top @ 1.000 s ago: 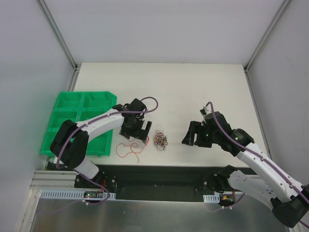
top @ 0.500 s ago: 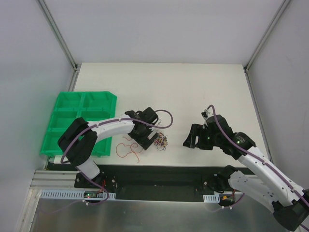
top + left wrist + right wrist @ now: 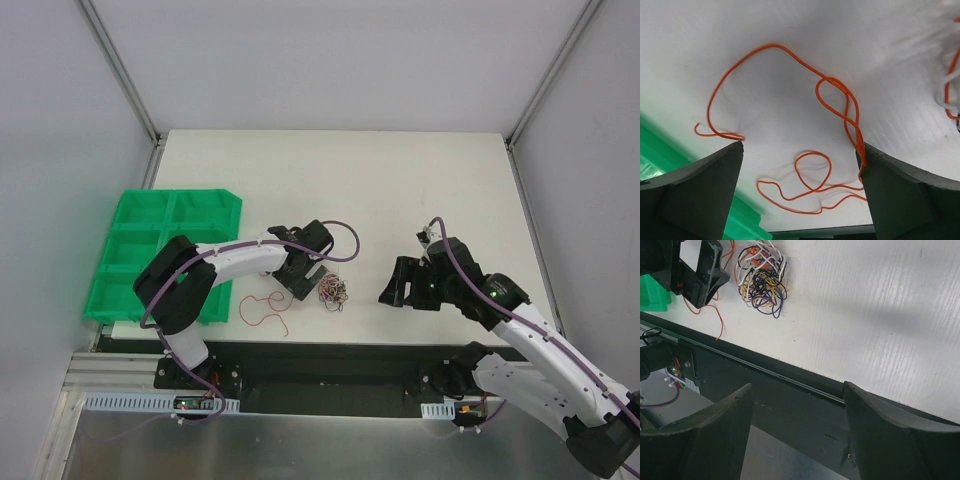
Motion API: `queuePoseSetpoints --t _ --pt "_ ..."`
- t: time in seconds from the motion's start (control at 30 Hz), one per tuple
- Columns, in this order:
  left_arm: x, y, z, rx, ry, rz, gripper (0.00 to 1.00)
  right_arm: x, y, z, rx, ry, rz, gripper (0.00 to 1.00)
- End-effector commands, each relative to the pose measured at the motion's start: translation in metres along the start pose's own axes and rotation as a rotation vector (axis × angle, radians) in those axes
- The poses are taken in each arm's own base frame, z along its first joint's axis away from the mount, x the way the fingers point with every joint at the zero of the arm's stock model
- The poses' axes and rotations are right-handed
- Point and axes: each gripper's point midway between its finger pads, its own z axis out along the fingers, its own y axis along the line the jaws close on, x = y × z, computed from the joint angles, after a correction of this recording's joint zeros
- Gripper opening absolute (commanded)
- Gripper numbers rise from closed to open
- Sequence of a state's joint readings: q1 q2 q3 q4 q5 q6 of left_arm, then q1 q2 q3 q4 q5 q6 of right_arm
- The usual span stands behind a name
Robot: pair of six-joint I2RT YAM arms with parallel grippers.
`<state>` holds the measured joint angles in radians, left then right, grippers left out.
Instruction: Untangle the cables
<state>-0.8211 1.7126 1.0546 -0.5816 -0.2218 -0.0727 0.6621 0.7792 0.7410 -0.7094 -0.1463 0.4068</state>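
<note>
Top view: the tangle (image 3: pixel 333 291) of black, white, yellow and orange cables lay near the front edge of the white table (image 3: pixel 400 190), between the two arms. The left gripper (image 3: pixel 312 284) sat low just left of it, jaws spread, clasping nothing. A loose orange cable (image 3: pixel 262 310) curled nearer the front edge, beside the green tray (image 3: pixel 140 215), which overhung the table's left side. The right gripper (image 3: pixel 390 286) stood apart to the right, jaws released. The far half of the table lay bare. Any print on the arms was too small to read.

Left wrist view: the left gripper (image 3: pixel 800 150) stood wide apart over the orange cable (image 3: pixel 840 100), whose twisted part ran down against the right-hand finger's inner edge. The tangle (image 3: pixel 950 90) barely showed at the right border, and the green tray (image 3: pixel 660 150) at lower left.

Right wrist view: the right gripper (image 3: pixel 797 390) hung unclenched over the table's front edge and a black strip (image 3: pixel 790 395) below it. The tangle (image 3: pixel 762 275) lay at upper left, well clear of these fingers, with the left gripper (image 3: pixel 702 277) just beside it.
</note>
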Motion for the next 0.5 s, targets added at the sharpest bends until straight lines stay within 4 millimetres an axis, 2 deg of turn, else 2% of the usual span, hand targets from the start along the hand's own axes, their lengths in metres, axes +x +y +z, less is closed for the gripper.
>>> queuePoseSetpoints --t 0.0,0.17,0.33,0.4,0.47 --pt "-0.006 0.028 -0.011 -0.164 -0.027 -0.064 0.97 -0.005 0.007 -0.003 -0.025 -0.008 -0.001 0.74" --pt "-0.008 0.037 -0.011 -0.215 -0.026 -0.052 0.99 -0.006 0.010 0.001 -0.030 0.001 -0.003 0.74" --pt "-0.010 0.023 0.006 -0.071 0.012 -0.011 0.99 -0.008 0.011 0.002 -0.031 0.003 -0.003 0.74" --pt "-0.011 0.021 0.009 -0.010 0.020 -0.037 0.97 -0.007 0.010 0.002 -0.026 0.004 -0.002 0.74" --pt "-0.012 0.017 0.011 0.055 0.031 -0.076 0.90 -0.006 0.009 0.001 -0.024 0.003 -0.004 0.73"
